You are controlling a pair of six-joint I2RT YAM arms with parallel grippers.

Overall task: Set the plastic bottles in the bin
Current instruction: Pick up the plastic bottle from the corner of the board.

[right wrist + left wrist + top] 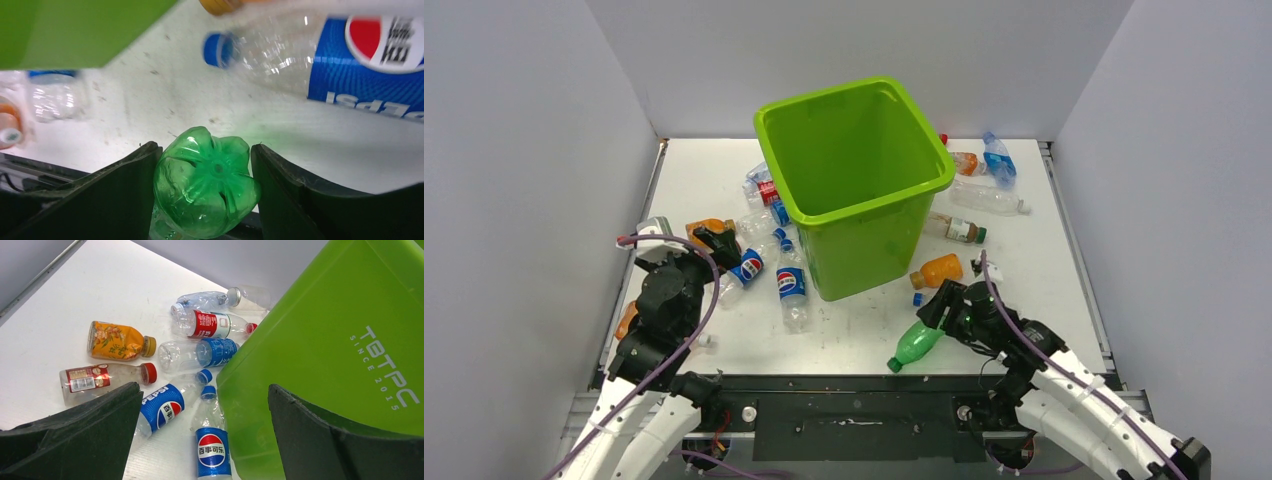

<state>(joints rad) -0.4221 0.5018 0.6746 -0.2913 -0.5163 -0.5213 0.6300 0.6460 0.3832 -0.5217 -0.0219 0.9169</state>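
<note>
Snugly, green bottle, between right fingers, touching both

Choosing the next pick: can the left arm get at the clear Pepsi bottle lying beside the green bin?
Probably yes. The open left pincer is near the clear blue-labelled Pepsi bottle, nothing lies on it, though the lime-green plastic bin crowds one side.

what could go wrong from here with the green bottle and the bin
The right gripper holds the green bottle only by its base, so it may pivot or slip when lifted.
The bin stands far taller than the bottles; a low carry could strike its wall.
The open left gripper is well clear of the bin wall, but could nudge it if it moves over there.
</note>
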